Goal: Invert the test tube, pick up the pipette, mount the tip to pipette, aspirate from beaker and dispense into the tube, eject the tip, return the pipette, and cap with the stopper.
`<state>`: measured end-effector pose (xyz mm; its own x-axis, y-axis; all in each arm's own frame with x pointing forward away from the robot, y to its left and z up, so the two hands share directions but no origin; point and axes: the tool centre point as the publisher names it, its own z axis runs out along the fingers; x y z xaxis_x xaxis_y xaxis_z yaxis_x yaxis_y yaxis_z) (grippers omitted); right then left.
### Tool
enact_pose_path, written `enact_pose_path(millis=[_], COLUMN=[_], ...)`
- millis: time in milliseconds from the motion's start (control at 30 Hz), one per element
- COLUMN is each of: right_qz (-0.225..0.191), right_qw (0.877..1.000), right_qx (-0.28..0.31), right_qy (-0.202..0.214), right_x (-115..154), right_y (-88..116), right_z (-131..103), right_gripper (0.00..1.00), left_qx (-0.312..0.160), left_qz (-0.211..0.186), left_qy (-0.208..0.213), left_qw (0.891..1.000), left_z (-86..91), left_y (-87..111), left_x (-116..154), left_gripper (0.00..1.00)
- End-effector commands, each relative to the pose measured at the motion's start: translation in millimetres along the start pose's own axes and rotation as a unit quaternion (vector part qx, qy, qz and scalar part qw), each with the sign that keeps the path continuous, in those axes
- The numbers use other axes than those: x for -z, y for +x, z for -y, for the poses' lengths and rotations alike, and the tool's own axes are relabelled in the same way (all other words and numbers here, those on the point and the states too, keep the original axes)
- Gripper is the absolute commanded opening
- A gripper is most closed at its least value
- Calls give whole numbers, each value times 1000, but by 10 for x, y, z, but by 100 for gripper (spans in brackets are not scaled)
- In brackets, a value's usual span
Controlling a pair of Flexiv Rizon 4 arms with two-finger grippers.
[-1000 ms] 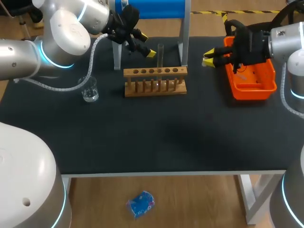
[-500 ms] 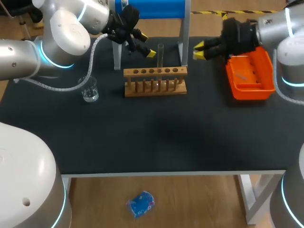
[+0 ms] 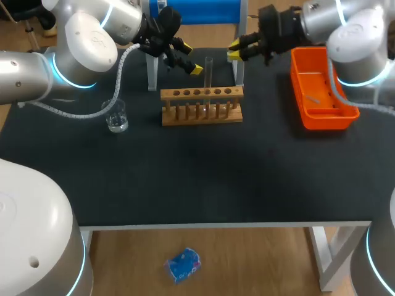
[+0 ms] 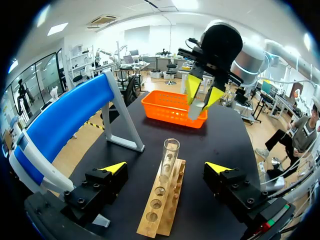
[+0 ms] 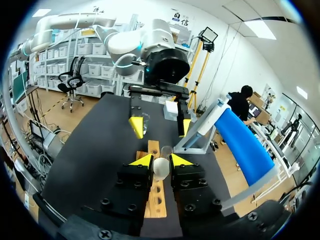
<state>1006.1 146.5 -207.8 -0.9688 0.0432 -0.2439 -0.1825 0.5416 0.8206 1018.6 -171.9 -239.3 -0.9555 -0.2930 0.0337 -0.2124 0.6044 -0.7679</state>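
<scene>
- The black table [image 3: 185, 185] carries a small clear beaker [image 3: 116, 116] on its left side, standing well apart from the other things.
- Beside it, toward the middle, is a wooden rack [image 3: 201, 105]. The test tube [image 3: 208, 71] stands upright in one of its holes, mouth up.
- The left gripper [image 3: 189, 57] hangs just behind and left of the tube. Its fingers are spread wide, with the tube ahead between them, touched by neither.
- The right gripper [image 3: 234, 50] hovers behind and right of the tube, clamped on a small pale piece, probably the stopper [image 5: 160, 169].
- An orange basket [image 3: 327, 118] sits at the far right.
- A blue-topped stand [image 3: 203, 11] rises at the back edge.
</scene>
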Motion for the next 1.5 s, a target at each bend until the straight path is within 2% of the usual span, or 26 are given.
enact_pose_path(millis=[33, 667, 1100, 1500], right_qz=[-20, -44, -51, -47], right_qw=[1000, 999, 999, 999], right_qx=[-1, 6, 0, 11], right_qy=[3, -7, 3, 2], right_x=[-191, -440, -483, -456], right_y=[-125, -102, -59, -113], right_z=[-76, -179, -89, -151], right_gripper=[0, 0, 0, 0], left_qx=[1, 1, 1, 1], left_qz=[-1, -1, -1, -1], left_qy=[-3, -3, -3, -3], left_qw=[1000, 1000, 1000, 1000], left_z=[9, 9, 9, 9], left_y=[-3, -3, -3, -3], left_x=[4, 4, 4, 4], left_gripper=[100, 100, 100, 100])
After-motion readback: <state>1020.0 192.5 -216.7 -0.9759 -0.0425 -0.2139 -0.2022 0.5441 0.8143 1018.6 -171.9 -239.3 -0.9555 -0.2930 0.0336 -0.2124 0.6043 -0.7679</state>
